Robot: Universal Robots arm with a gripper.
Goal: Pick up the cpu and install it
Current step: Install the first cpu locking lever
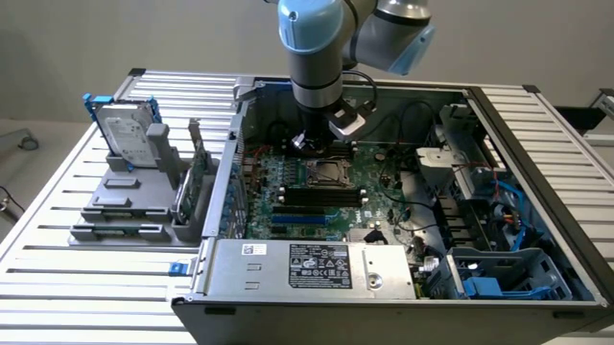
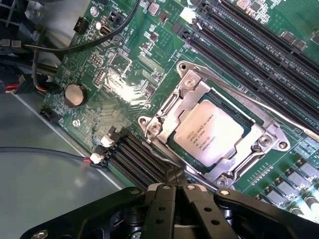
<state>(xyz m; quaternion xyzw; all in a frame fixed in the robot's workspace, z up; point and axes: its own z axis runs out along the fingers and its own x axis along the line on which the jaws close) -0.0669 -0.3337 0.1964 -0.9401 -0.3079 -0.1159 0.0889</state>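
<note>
Now, cpu [image 2: 208,132]: lies flat inside the socket [image 2: 269,142], silver top up, with the metal rim around it.
Pincer [image 2: 174,175]: closed and holds nothing; its tips are over the motherboard [image 2: 124,87], just beside one corner of the socket and apart from the cpu.
Edges: black memory slots [image 2: 133,155] run close beside the tips.
Open room: the arm reaches down into the open computer case [image 1: 537,136]; the case walls are well apart from the pincer.
</note>
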